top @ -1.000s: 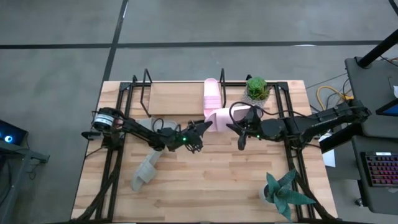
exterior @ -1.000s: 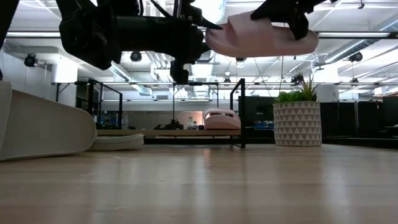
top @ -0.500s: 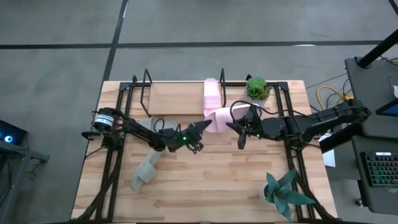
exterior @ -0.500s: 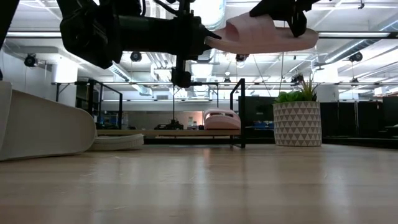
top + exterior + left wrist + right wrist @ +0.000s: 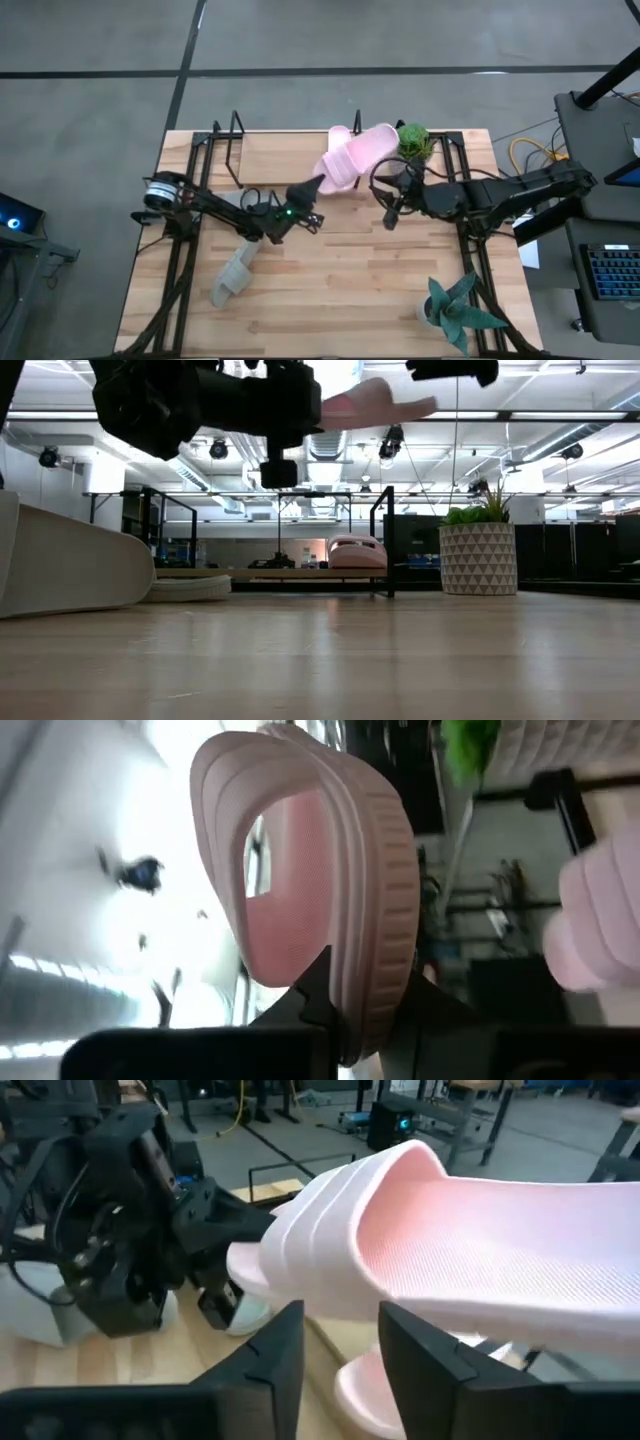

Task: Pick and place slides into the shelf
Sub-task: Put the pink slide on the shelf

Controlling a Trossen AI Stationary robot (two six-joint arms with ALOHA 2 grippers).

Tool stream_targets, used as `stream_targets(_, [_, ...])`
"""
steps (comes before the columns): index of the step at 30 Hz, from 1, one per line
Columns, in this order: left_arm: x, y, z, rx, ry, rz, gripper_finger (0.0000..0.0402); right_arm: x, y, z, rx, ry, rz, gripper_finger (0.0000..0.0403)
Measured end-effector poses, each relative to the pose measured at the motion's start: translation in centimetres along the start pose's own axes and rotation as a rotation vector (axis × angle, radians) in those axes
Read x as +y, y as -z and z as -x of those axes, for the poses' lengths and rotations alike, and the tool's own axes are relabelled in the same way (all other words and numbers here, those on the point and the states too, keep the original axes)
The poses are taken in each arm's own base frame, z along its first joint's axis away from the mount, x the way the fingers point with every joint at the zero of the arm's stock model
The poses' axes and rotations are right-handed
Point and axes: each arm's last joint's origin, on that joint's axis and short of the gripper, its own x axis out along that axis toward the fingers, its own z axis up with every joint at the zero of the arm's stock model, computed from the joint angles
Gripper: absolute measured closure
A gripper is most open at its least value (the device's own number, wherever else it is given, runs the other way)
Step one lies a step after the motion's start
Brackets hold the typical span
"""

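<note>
**Pink slide handed to the left claw above the shelf**

I have the left claw (image 5: 312, 189) clamped on the strap end of a pink slide (image 5: 356, 155), held high so it clears the shelf (image 5: 285, 158) frames. The right claw (image 5: 392, 205) sits just beside the slide, jaws parted and off it — the carry is mine alone. Its partner (image 5: 340, 141) already lies on the shelf; a grey slide (image 5: 232, 272) waits on the worktop (image 5: 350, 290), well short of the shelf.

Industrial robotics lab: grey concrete floor (image 5: 420, 35), exposed ceiling with strip lights (image 5: 560, 420), black equipment racks (image 5: 160, 530), keyboard workstation (image 5: 612, 272).
</note>
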Motion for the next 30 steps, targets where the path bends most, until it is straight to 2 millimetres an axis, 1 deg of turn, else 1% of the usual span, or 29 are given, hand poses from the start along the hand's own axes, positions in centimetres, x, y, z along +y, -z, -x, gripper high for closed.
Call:
stream_targets(3, [0.5, 0.6, 0.0, 0.112, 0.034, 0.059, 0.0386, -0.3, -1.5, 0.7, 0.007, 0.015, 0.041, 0.0268])
stream_targets(6, [0.5, 1.3, -0.2, 0.218, 0.066, 0.109, 0.0386, -0.9, -3.3, 1.5, -0.012, 0.088, 0.094, 0.0265])
stream_targets(10, [-0.2, 2.0, -0.5, 0.246, 0.066, 0.188, 0.0386, -1.5, -5.9, 2.7, -0.056, 0.125, 0.121, 0.0268])
stream_targets(12, [-0.6, 2.4, -0.9, 0.243, 0.061, 0.233, 0.0387, -1.6, -6.6, 3.1, -0.071, 0.120, 0.124, 0.0273])
stream_targets(16, [-1.8, 3.1, -1.5, 0.236, 0.083, 0.332, 0.0387, -1.7, -6.9, 3.2, -0.072, 0.109, 0.155, 0.0281])
stream_targets(20, [-1.9, 3.2, -1.5, 0.174, 0.141, 0.430, 0.0387, -1.6, -6.4, 3.0, -0.048, 0.113, 0.180, 0.0287])
stream_targets(22, [-1.2, 3.6, -1.3, 0.140, 0.174, 0.515, 0.0387, -1.6, -6.2, 2.9, -0.042, 0.114, 0.188, 0.0290])
stream_targets(25, [1.0, 4.8, -1.0, 0.113, 0.209, 0.667, 0.0387, -1.6, -6.1, 2.9, -0.036, 0.114, 0.194, 0.0294])
stream_targets(28, [3.5, 6.6, -0.6, 0.156, 0.190, 0.845, 0.0387, -1.6, -6.0, 2.9, -0.027, 0.115, 0.203, 0.0296])
stream_targets(30, [4.8, 7.8, -0.1, 0.237, 0.149, 0.973, 0.0387, -1.6, -5.8, 2.8, -0.016, 0.116, 0.212, 0.0296])
